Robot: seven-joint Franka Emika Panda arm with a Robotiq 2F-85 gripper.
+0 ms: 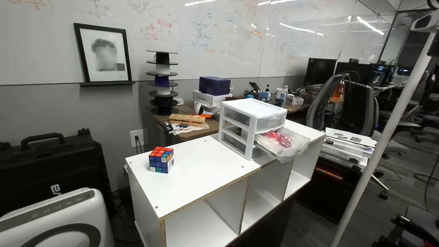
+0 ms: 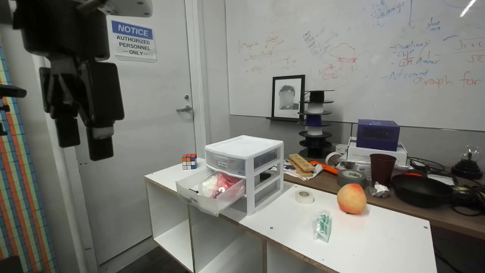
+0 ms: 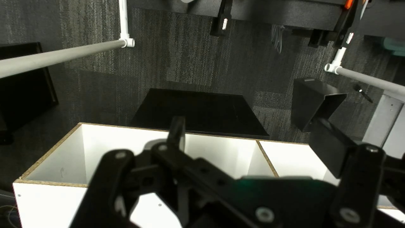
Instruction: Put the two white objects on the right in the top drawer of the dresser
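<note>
Dresser [image 2: 250,182] sits between cube [image 2: 189,161] and peach [image 2: 351,198]; 1 drawer [image 2: 204,204], middle, protrudes; tool [image 2: 84,141] released.

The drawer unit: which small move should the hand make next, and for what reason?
Probably bring the open hand towards the front of the top drawer, ready to pull it: that drawer looks closed, while the middle drawer stands out, and the white tape roll lies outside the unit.

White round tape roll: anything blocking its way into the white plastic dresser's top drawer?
Yes: the translucent plastic top drawer is shut in both exterior views, and the open translucent middle drawer juts out below it.
</note>
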